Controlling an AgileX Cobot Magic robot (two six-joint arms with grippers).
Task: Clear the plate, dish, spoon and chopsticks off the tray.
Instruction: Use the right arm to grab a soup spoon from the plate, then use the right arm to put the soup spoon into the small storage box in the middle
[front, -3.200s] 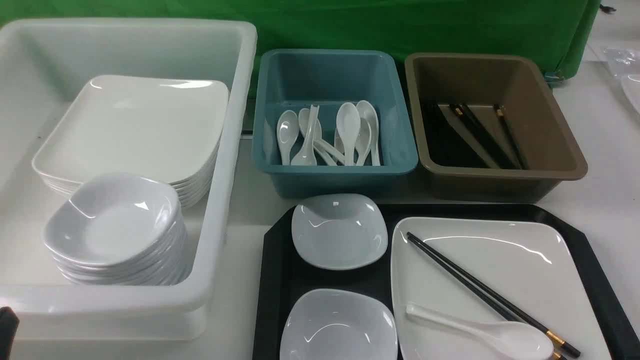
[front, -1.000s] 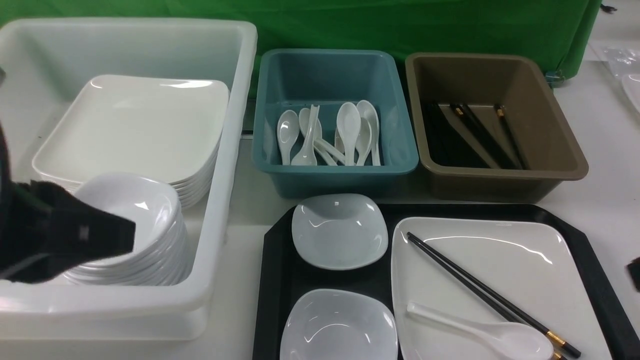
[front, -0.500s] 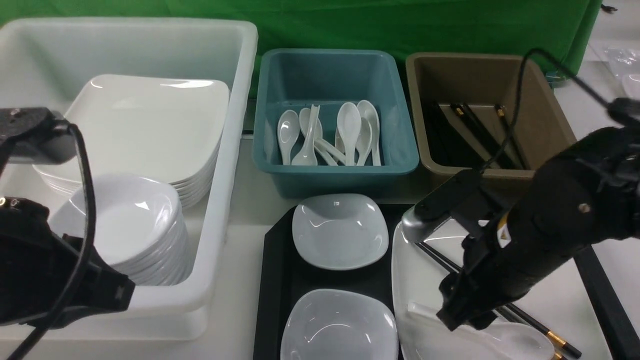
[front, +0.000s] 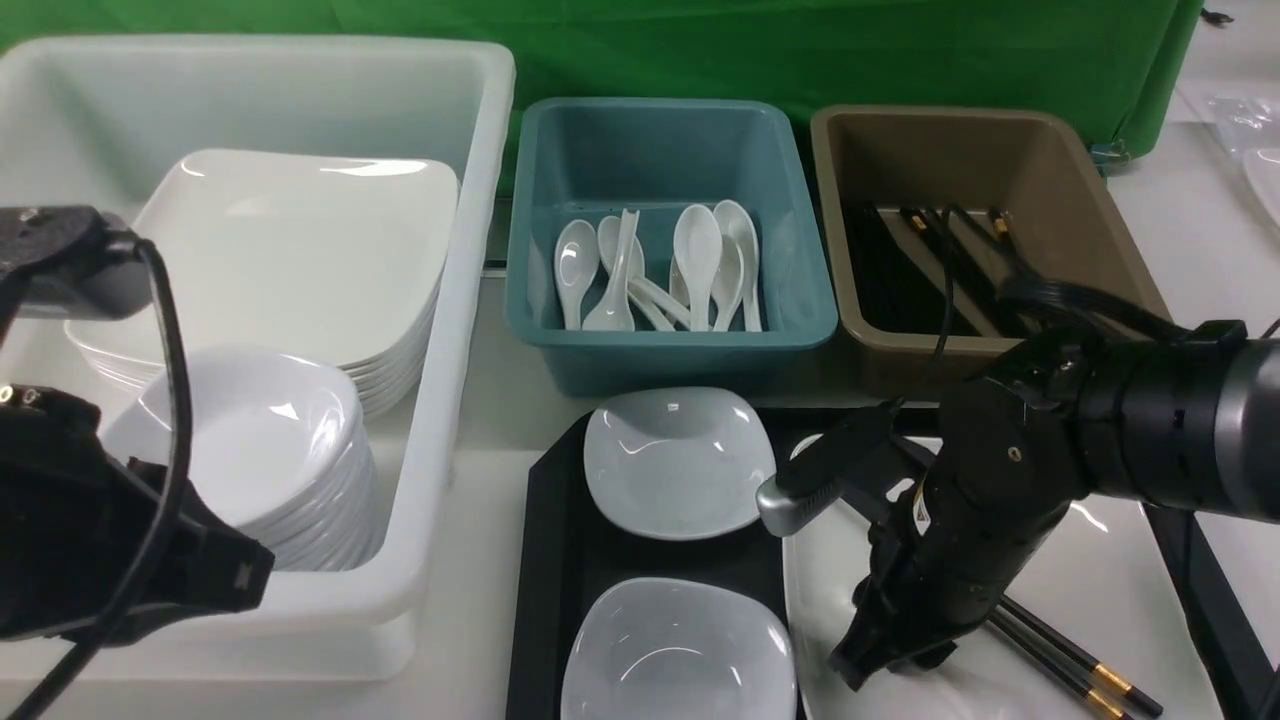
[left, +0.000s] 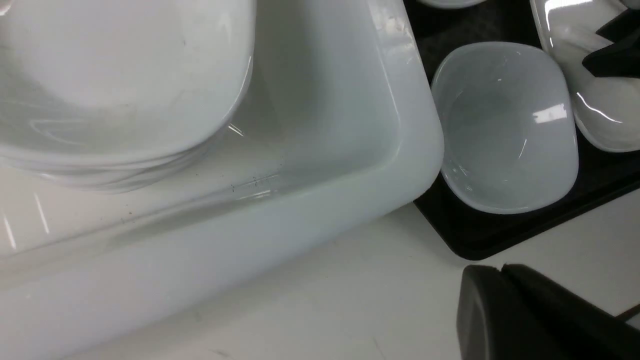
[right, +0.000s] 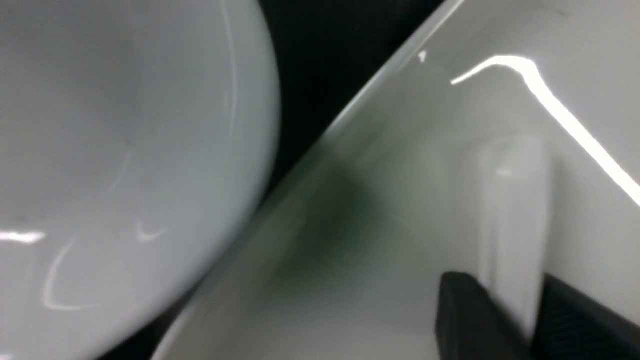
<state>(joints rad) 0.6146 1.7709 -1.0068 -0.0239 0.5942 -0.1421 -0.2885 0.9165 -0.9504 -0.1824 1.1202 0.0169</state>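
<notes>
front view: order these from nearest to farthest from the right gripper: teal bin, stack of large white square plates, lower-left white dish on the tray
1. rounded-square white ceramic dish, on the tray just left of the right gripper
2. teal plastic bin, beyond the tray
3. stack of large white square plates, far left in the white tub

arms: matte black | cables: black, looped | band: silver-grey

Shut pincer (left: 501, 272) beside the white bin (left: 320, 205).
</notes>
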